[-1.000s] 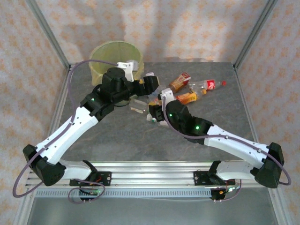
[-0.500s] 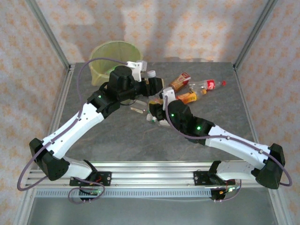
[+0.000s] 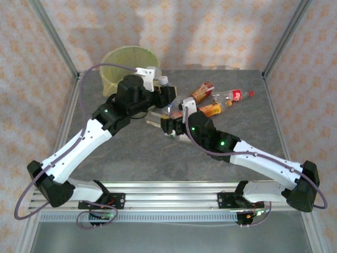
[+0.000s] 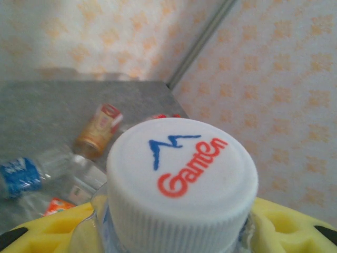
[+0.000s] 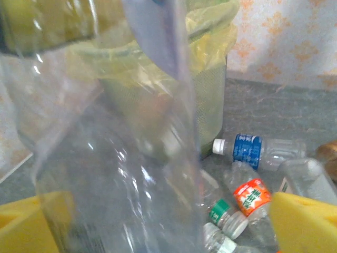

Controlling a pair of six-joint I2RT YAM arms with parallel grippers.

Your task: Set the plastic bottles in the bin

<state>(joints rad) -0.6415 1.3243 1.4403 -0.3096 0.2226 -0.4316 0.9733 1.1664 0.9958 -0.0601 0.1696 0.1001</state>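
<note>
Tabletop (image 4: 42, 105): bottle (image 4: 181, 179) within half-closed left hand (image 4: 174, 234)

We note bright, even light from above in the overhead view: the tabletop (image 3: 138, 158) shows soft shadows beneath the arms (image 3: 73, 150), and a dim patch lies on the back wall (image 3: 105, 31). In the left wrist view the white cap (image 4: 181, 174) is sharp; the bottles (image 4: 97, 132) behind it blur. In the right wrist view the near clear bottle (image 5: 116, 158) is smeared out of focus, with glare streaks.
</note>
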